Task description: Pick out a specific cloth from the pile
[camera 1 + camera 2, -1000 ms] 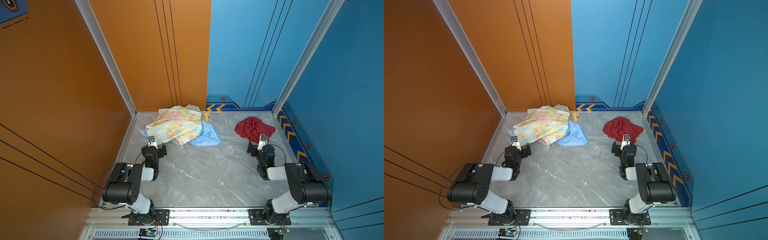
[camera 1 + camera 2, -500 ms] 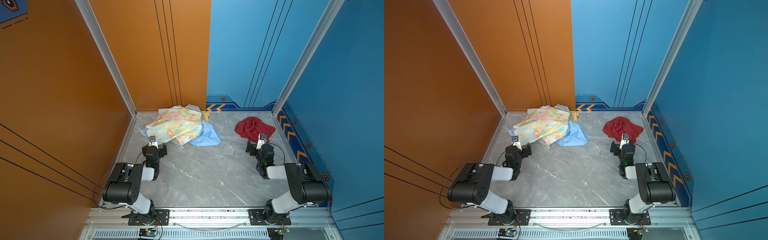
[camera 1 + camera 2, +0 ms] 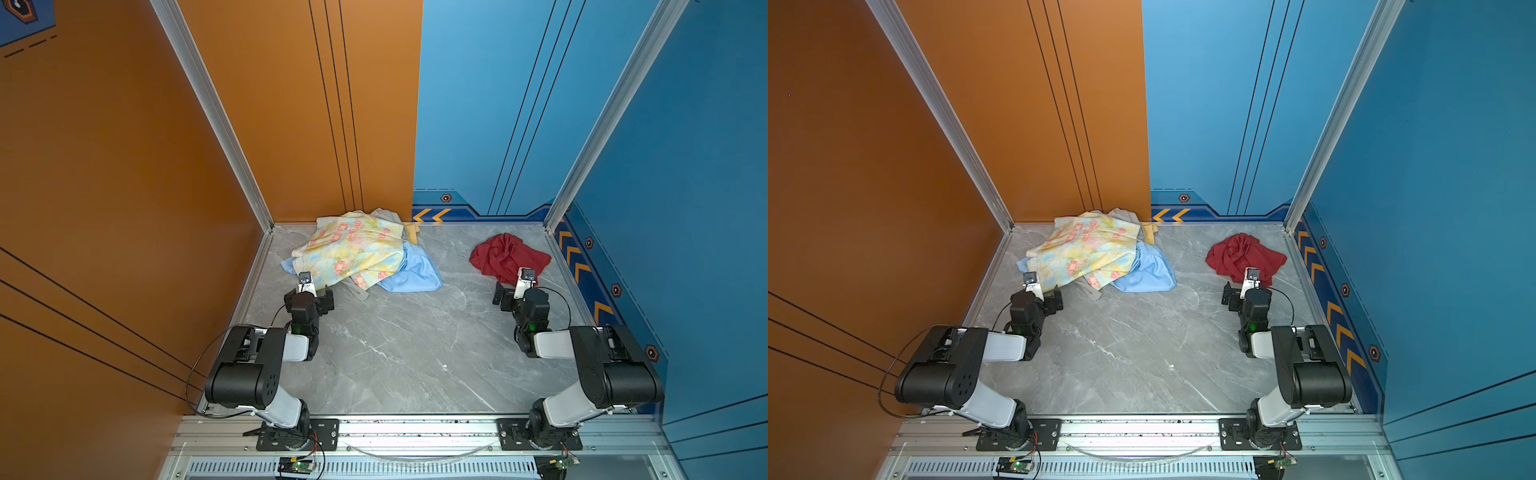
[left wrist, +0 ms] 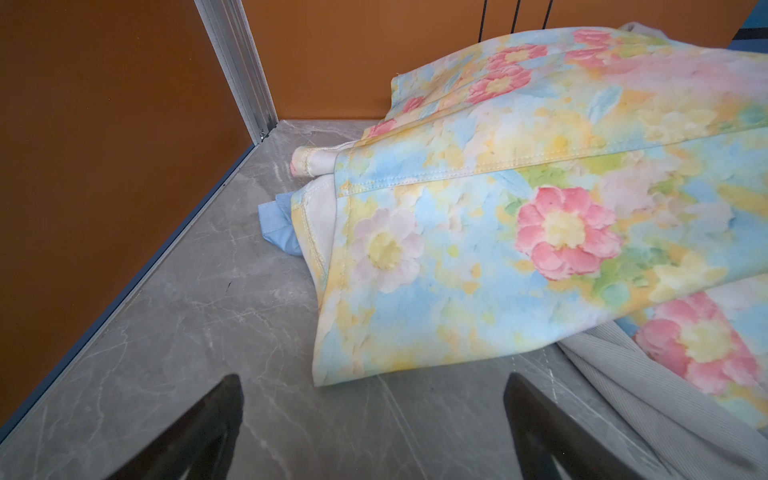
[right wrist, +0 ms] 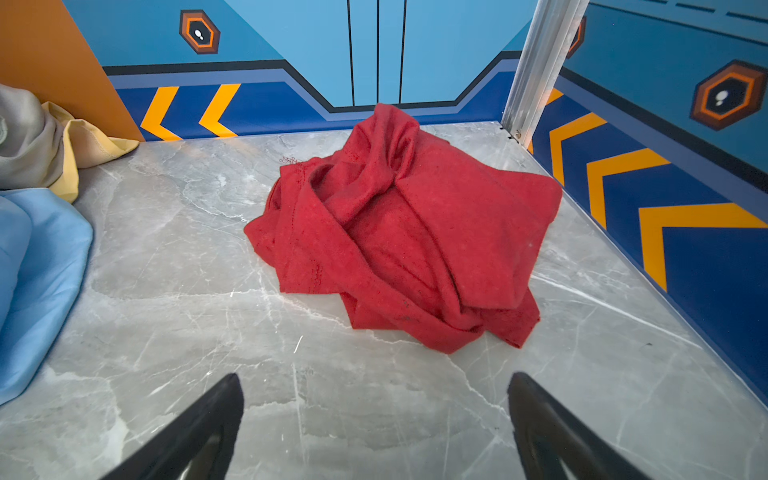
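Crept slightly toward the far side with both arms, left fingers (image 4: 195,436) and right fingers (image 5: 199,432) wide and empty, leaving the red cloth (image 3: 509,255) crumpled far right on the table (image 3: 395,353), well apart from the pile (image 3: 353,249) far left, so likely finished.

Your left arm (image 3: 241,374) and right arm (image 3: 615,374) each show glossy black joint housings, pale grey links, a green lamp (image 3: 285,331) near the wrist, a thin black cable (image 3: 186,386) and a black base plate (image 3: 328,432) with screws.
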Robot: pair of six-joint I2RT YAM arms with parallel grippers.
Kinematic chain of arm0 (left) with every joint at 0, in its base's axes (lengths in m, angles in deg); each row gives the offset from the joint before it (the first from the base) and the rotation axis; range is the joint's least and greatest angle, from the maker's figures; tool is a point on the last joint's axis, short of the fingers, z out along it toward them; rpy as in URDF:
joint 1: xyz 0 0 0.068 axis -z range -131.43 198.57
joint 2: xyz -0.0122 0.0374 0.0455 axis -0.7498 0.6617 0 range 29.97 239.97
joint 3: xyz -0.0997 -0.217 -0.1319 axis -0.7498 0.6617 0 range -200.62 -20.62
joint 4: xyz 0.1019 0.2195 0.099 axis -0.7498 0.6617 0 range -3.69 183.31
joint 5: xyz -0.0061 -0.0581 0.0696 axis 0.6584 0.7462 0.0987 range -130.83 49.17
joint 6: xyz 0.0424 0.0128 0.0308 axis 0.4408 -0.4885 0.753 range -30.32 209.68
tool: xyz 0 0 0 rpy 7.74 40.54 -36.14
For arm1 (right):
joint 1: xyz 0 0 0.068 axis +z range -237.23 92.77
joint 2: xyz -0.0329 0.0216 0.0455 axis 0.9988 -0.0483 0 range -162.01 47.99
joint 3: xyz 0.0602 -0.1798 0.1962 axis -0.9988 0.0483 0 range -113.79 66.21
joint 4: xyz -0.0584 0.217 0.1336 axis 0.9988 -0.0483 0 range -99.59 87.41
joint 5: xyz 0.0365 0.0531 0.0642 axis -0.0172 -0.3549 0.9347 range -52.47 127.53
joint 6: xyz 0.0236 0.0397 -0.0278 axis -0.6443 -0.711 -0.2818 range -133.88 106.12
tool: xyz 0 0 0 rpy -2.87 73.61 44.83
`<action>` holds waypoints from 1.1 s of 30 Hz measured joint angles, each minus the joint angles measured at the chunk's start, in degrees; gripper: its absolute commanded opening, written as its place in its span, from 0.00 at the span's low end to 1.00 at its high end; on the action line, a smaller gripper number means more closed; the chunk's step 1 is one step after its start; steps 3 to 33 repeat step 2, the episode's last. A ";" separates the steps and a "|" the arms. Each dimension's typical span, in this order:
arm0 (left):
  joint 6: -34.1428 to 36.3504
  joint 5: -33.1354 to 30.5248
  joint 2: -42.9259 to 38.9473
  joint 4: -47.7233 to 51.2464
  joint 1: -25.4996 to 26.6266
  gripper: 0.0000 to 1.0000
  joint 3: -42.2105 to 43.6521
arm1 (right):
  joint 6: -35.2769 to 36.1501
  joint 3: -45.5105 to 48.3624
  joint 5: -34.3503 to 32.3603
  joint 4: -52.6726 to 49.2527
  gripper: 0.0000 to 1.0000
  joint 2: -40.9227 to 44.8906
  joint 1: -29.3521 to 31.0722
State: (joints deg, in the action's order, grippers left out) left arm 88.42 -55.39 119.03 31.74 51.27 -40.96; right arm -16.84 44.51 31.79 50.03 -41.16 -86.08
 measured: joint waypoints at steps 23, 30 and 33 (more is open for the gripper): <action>0.00 0.00 0.00 0.00 0.00 0.98 0.00 | -0.02 0.00 0.00 -0.15 1.00 0.00 -0.09; 0.00 0.00 0.00 0.00 0.00 0.98 0.00 | -0.02 0.00 0.00 -0.15 1.00 0.00 -0.09; 0.00 0.00 0.00 0.00 0.00 0.98 0.00 | -0.02 0.00 0.00 -0.15 1.00 0.00 -0.09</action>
